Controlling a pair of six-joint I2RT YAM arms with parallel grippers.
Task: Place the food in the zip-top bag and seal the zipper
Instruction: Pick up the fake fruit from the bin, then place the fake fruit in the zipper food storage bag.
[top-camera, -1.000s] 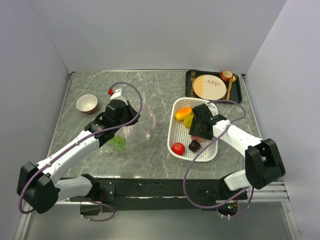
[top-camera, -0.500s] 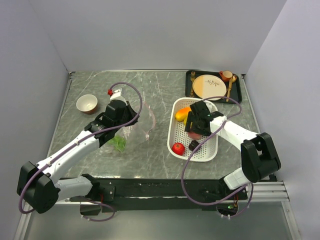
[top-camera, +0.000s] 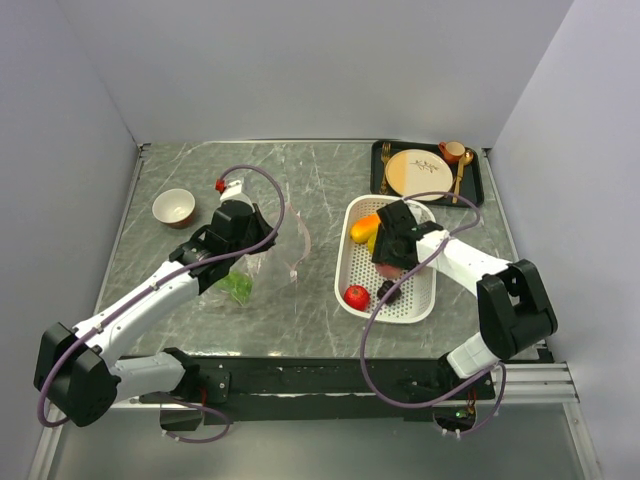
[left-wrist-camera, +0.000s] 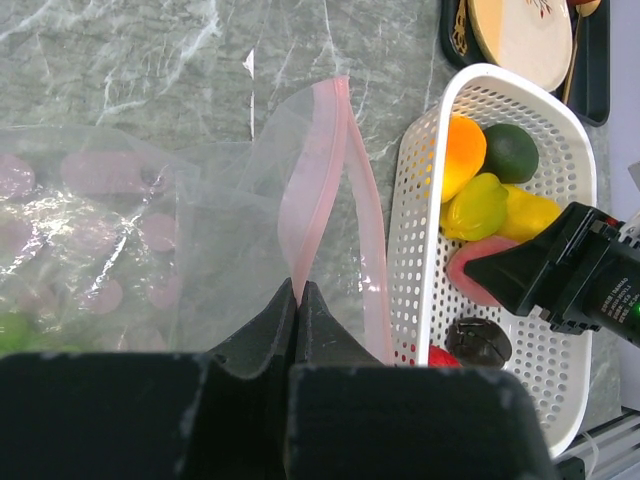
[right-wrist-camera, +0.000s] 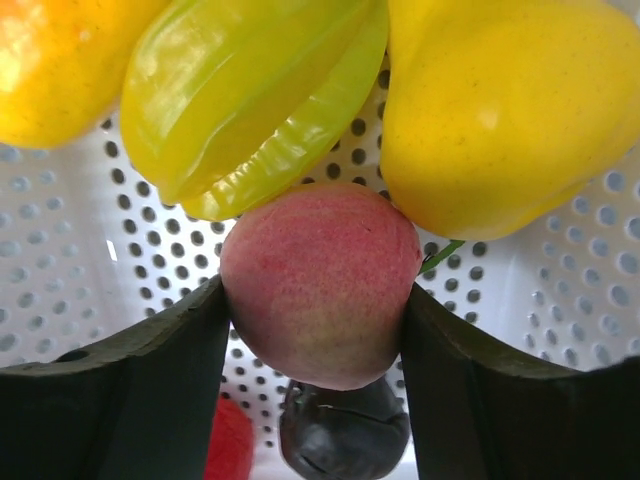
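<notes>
Peach: the pink peach (right-wrist-camera: 320, 285) lies in the white basket (left-wrist-camera: 420, 230), which sits on the bench (top-camera: 320, 180) toward its right edge.
Right end effector: my right end effector (right-wrist-camera: 318, 300) has stayed over the middle of the basket. It opened wide, then came back in. Now its fingers press on both sides of the peach. I would say it is grasping the peach, but the peach is not lifted yet.
Left end effector: my left end effector (left-wrist-camera: 298, 300) is clenched on the zip-top bag (left-wrist-camera: 200, 230), just beside the pink zipper (left-wrist-camera: 320, 170). It has stayed put and holds the mouth up.
Bag: it lies left of the bench's middle, with its mouth facing the basket. The green grapes (top-camera: 238, 287) are already inside.
Other food: the mango (left-wrist-camera: 462, 150), avocado (left-wrist-camera: 511, 152), tomato (top-camera: 356, 296) and small dark piece (left-wrist-camera: 478, 340) wait in the basket.
Meaning: I think the pick is nearly done. Next I lift the peach and carry it to the bag's mouth.
Worry: the peach is round and smooth, so it may slip.
Zipper: not sealed yet.
</notes>
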